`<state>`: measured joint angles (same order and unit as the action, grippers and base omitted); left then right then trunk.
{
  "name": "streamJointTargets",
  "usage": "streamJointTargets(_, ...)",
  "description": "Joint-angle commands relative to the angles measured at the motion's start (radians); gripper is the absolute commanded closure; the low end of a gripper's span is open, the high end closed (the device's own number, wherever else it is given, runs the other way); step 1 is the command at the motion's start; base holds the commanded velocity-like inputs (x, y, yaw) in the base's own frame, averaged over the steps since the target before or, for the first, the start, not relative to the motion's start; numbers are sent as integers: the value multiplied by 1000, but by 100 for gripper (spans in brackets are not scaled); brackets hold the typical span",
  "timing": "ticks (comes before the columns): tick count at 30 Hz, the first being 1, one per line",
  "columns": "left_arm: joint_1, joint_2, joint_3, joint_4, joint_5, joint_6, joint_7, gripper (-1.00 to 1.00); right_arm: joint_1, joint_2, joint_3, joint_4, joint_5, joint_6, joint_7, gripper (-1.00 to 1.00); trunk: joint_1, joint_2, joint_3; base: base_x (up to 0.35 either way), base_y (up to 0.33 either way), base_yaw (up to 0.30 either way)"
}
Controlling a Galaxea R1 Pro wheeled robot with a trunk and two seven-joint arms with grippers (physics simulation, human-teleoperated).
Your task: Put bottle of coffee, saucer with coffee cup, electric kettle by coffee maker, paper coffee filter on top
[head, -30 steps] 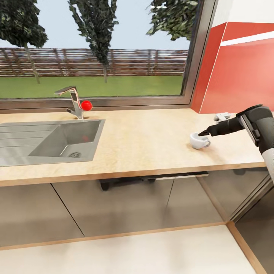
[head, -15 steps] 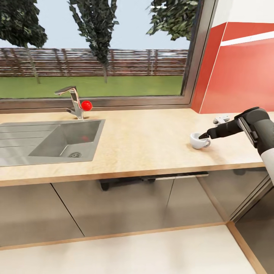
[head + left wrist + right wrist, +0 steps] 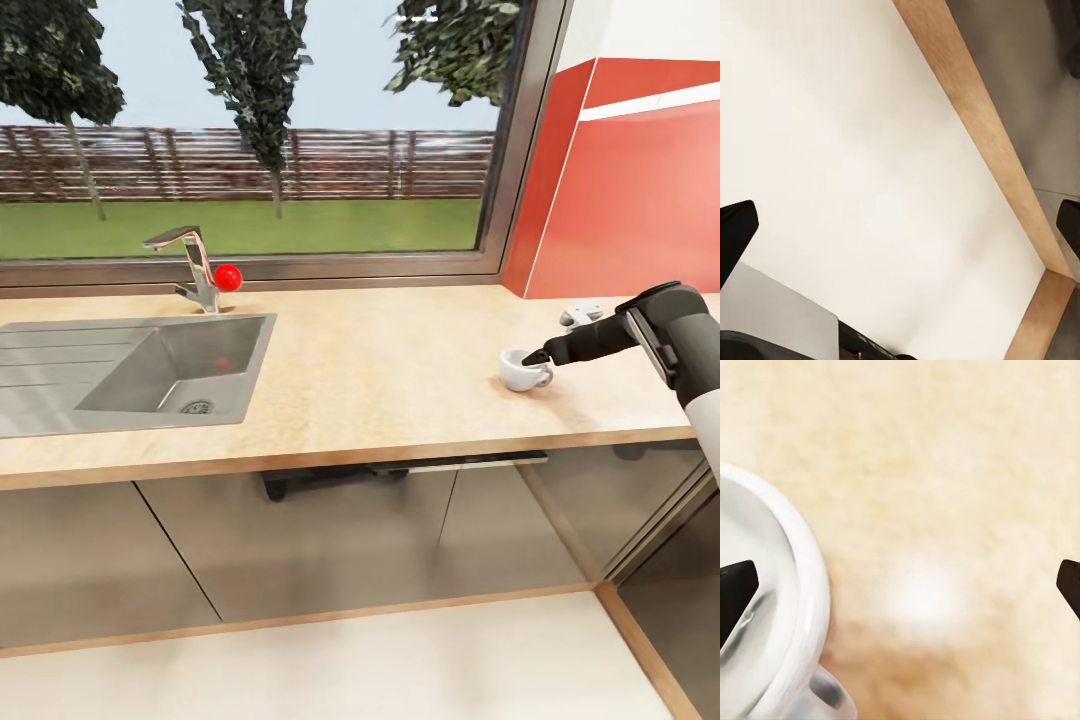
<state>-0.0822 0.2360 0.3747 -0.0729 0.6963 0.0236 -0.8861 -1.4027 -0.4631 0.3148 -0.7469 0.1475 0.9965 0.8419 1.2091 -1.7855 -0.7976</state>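
Head view: your right gripper [image 3: 533, 355] has dropped to the cup [image 3: 522, 370] near the counter's [image 3: 400, 370] right end, jaws apart astride its rim; squeeze next.

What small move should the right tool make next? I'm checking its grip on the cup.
Probably close the right tool on the coffee cup. It is open, one finger inside the rim, the other finger outside over the countertop, so the cup wall lies between them.

coffee cup [image 3: 522, 371] on wooden countertop [image 3: 390, 370]
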Motion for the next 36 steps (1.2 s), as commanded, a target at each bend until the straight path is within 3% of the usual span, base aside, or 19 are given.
streamJointTargets(1,-1,0,1,1,2,3,-4,-100,-1,-1,3,-1,11,1,9,-100,0,0,-1,0,0,0)
streamJointTargets(21,0,0,1,1,2,3,-5,-100,-1,0,3,5,11,1,9,-100,0,0,-1,0,0,0)
streamJointTargets(22,-1,0,1,1,2,3,-5,-100,-1,0,3,8,11,1,8,100,0,0,-1,0,0,0)
streamJointTargets(36,0,0,1,1,2,3,-5,-100,-1,0,3,12,11,1,8,100,0,0,-1,0,0,0)
